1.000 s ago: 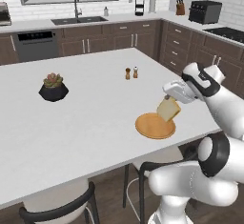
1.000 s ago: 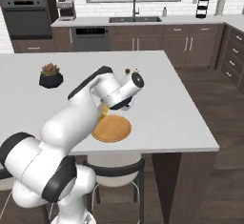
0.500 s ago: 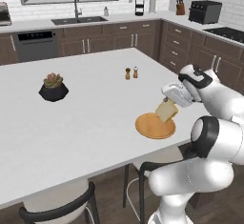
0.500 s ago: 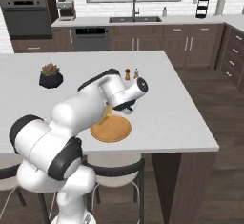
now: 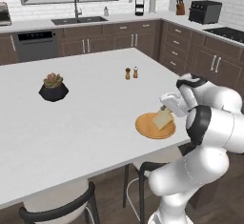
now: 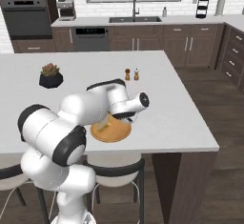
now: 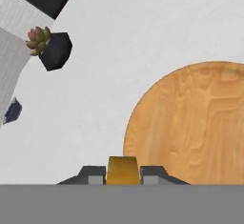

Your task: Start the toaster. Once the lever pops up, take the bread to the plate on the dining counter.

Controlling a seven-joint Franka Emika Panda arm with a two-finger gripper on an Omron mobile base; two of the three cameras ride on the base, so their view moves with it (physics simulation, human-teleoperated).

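The round orange-brown plate lies near the right front edge of the white dining counter. My gripper is shut on the bread. It holds the slice tilted, low over the plate's right side; I cannot tell whether the slice touches the plate. In the hand view the slice's yellow-orange crust sits pinched between the two dark fingertips, with the plate just beyond. From the right base view the bread peeks out under my forearm above the plate.
A black faceted plant pot stands at the counter's far left, with two small shakers mid-counter. The counter edge runs close to the plate's front and right. Dark stools stand below. A dark boxy appliance sits on the back counter.
The hand has come down and slightly left with the bread, bringing the slice closer to the plate. The arm's upper links have folded in. The plate has not moved.
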